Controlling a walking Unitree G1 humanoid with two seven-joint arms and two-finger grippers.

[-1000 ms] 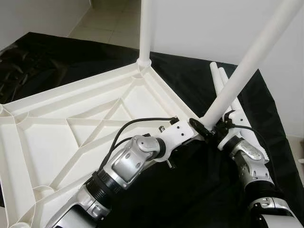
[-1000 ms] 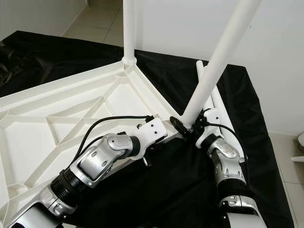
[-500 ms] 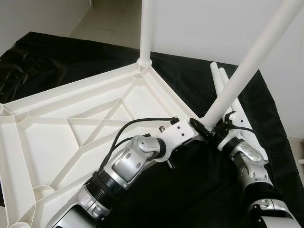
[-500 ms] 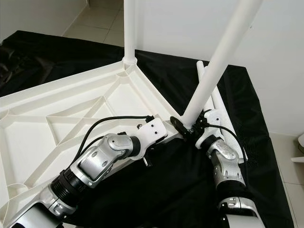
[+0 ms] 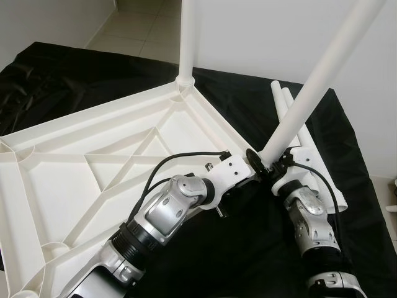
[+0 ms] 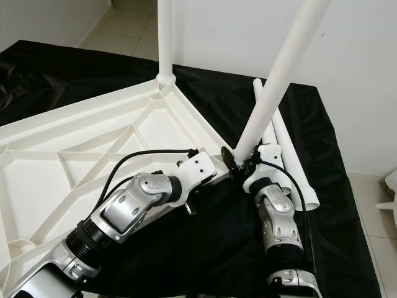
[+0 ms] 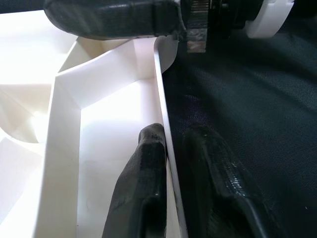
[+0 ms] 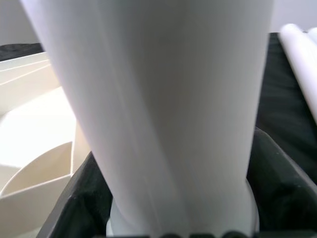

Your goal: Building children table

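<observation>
While your left arm stretches forward across the black cloth [image 5: 248, 248], its elbow bent low, your left gripper [image 7: 168, 148] is pinched on the thin rim of the upturned tabletop [image 5: 93, 167], one finger inside the rim and one outside. Your right arm reaches up from the near right, and your right gripper [image 5: 273, 166] is clenched around the foot of a white leg [image 5: 313, 84], which leans away to the right from the tabletop's near corner. Whether that leg's end already sits in the corner socket you can hardly tell, since both grippers crowd the spot.

Compared with a second ago, your right forearm has swung more upright and nearer to the left arm, and the leaning leg stands a little steeper.

A second leg [image 5: 187, 37] stands upright in the far corner socket. Two spare legs [image 6: 282, 133] lie side by side on the cloth just beyond your right gripper. The tabletop rests ribs-up on the cloth, with a white wall [image 5: 260, 31] behind and pale floor tiles [image 5: 133, 25] at the far left.
</observation>
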